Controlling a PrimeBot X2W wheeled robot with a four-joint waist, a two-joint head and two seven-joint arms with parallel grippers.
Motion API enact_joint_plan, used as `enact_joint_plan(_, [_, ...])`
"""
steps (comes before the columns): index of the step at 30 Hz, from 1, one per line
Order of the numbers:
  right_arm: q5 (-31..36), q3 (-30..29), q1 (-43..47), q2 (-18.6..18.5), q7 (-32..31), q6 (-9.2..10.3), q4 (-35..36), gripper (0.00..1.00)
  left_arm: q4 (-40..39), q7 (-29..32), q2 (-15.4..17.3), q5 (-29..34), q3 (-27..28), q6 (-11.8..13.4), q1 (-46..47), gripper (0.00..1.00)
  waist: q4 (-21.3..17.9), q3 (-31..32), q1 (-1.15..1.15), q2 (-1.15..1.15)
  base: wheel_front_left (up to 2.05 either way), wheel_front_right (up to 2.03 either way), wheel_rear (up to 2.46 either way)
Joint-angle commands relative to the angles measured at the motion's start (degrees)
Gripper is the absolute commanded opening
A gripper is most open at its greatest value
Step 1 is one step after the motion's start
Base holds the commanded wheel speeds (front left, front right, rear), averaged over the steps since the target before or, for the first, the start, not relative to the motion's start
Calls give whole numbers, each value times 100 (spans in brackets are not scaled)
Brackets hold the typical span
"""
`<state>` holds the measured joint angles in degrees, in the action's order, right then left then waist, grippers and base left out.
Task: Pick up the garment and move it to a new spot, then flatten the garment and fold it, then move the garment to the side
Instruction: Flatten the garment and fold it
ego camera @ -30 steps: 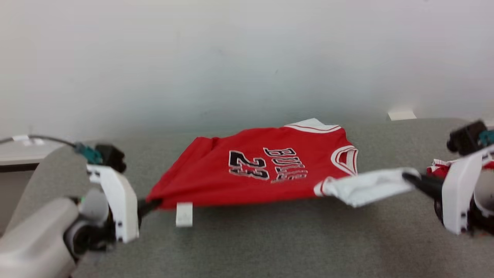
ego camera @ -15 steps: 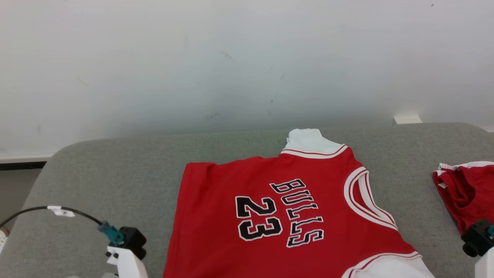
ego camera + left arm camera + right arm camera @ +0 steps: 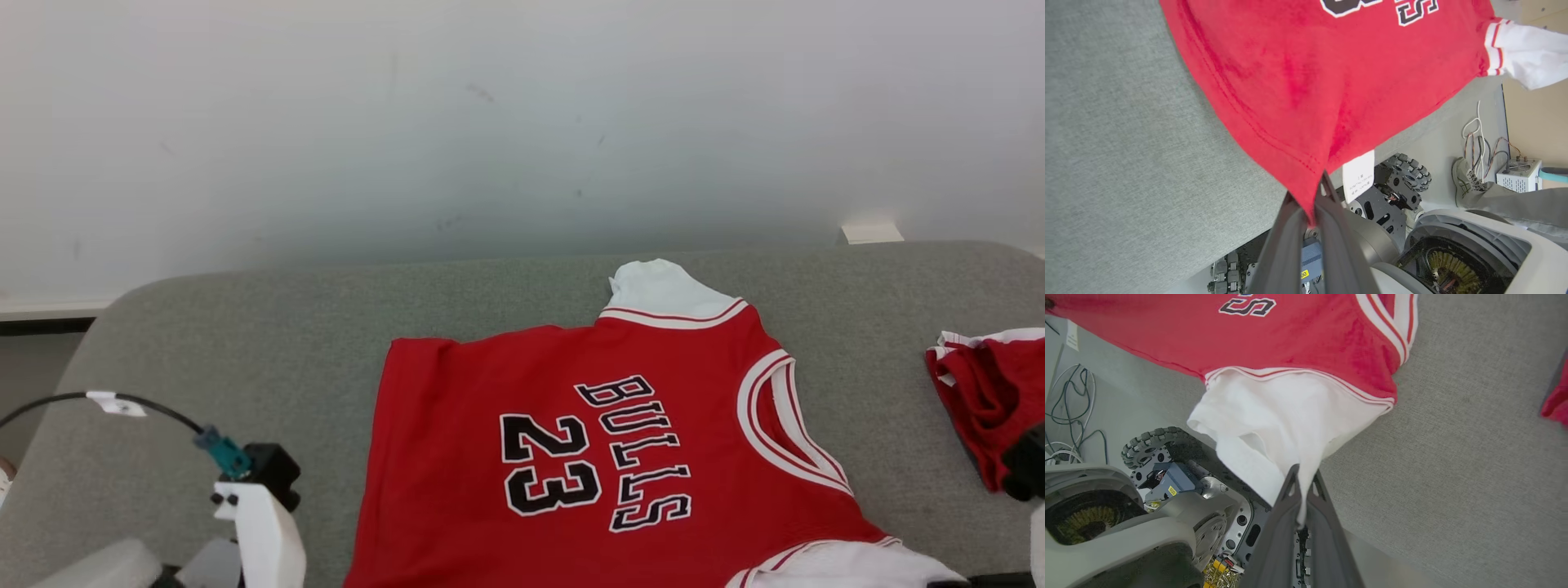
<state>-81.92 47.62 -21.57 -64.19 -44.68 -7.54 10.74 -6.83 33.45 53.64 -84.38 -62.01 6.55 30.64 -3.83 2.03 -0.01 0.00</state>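
Our left gripper [image 3: 1312, 200] has its two dark fingers pressed together on the red hem corner of the jersey [image 3: 571, 457], at the lower middle of the left wrist view. A white label [image 3: 1359, 175] hangs just beside the pinch. Our right gripper [image 3: 1301, 479] is closed in the same way on the white sleeve [image 3: 1274, 416], at the lower middle of the right wrist view.

We judge that the two corners are held apart like this so that the near edge is stretched and the cloth lies without wrinkles, which is the flattening step. The jersey occupies the centre and bottom of the head view, printed side up. Most of it rests on the grey padded surface [image 3: 245, 343], while the pinched edge reaches past the near border of that surface.

As for containers, the padded surface is the only bearer. It carries the jersey and, at the right edge of the head view, a second red garment [image 3: 980, 400], bunched and well apart from the first.
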Motion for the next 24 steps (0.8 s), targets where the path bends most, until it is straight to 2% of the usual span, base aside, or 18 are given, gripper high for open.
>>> enact_joint_plan(1, [-17,-86,-147,105,-96,13,-126,0,127,124,-4,-112,41,-23,151,0,-1,-81,1,0,0,0,0])
enact_joint_plan(5, [112,-225,-504,549,-477,13,-592,0,573,593,-212,-206,74,-75,543,0,-3,-273,1,0,0,0,0])
enact_joint_plan(11, [424,-431,-1183,1498,-878,13,-1697,0,1264,1300,-635,-358,46,-118,1163,0,-2,-671,1,0,0,0,0])
enact_joint_plan(17, [817,-688,-1871,2372,-1023,13,-2975,0,2086,1489,-1080,-354,139,-131,1657,0,8,-952,1,0,0,0,0])
enact_joint_plan(24, [1258,-933,-2457,3134,-889,13,-4176,0,2852,1467,-1435,-262,206,-253,2033,0,8,-1149,1,0,0,0,0])
